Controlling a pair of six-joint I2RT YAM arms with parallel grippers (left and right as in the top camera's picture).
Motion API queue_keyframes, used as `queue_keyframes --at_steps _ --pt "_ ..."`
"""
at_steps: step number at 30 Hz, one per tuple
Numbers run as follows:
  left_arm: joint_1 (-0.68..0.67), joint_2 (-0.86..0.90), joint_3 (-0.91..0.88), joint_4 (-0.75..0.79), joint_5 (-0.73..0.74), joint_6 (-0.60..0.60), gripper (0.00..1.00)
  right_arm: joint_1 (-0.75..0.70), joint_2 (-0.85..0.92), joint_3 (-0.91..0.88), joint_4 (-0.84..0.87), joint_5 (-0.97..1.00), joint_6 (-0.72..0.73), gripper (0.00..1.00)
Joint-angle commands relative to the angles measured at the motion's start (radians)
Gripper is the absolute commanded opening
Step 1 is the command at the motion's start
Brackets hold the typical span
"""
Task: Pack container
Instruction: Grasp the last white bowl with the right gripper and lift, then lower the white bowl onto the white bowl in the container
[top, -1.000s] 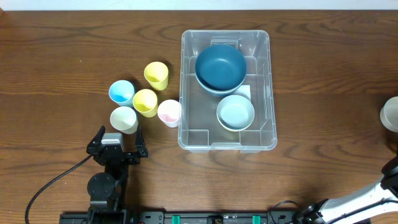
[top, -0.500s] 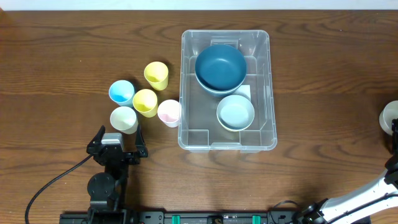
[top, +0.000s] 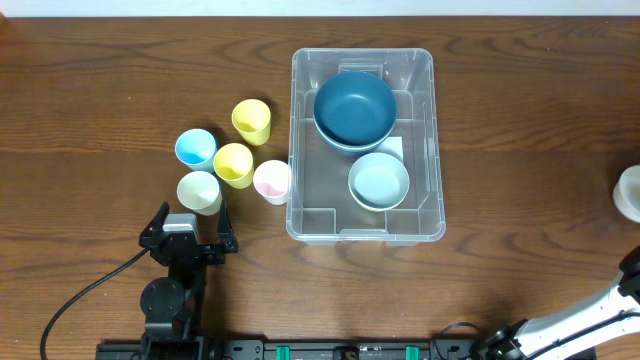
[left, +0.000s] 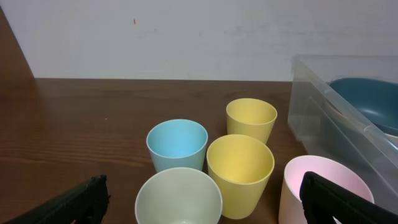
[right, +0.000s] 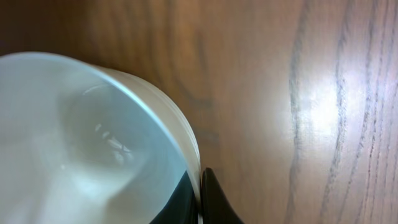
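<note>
While the right gripper (right: 198, 198) is clenched on the rim of a pale whitish plastic bowl (right: 81, 143) at the right edge of the brown wooden table (top: 520, 100), the left gripper (top: 192, 216) is held wide open & empty, near left. The large clear plastic rectangular container (top: 300, 120) is sat mid-table, w/ a dark blue bowl (top: 354, 108) & a pale blue bowl (top: 379, 180) inside. Risk: only a thin rim pinch is had, so the bowl may be tilted or dropped in transit, or the container wall clipped on entry.

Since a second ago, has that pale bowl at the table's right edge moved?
Yes: the pale bowl shifted slightly toward the picture's bottom edge, judged against the container.
</note>
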Motion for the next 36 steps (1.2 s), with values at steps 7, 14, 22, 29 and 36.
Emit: queue_keyframes --at_steps 7,14,22,29,36 --pt "0.003 -0.001 -0.022 -0.032 -0.001 0.014 0.98 0.043 0.006 0.108 -0.045 -0.412 -0.117 0.01" --pt "0.003 -0.001 -0.022 -0.032 -0.001 0.014 0.98 0.217 -0.079 0.169 -0.013 -0.755 -0.211 0.01" --pt "0.003 -0.001 -0.022 -0.032 -0.001 0.014 0.98 0.605 -0.259 0.291 -0.029 -0.678 -0.384 0.01" --pt "0.003 -0.001 -0.022 -0.032 -0.001 0.014 0.98 1.017 -0.297 0.290 -0.151 -0.237 -0.407 0.01" --pt "0.003 -0.001 -0.022 -0.032 -0.001 0.014 0.98 1.217 -0.222 0.248 -0.248 -0.061 -0.333 0.01"
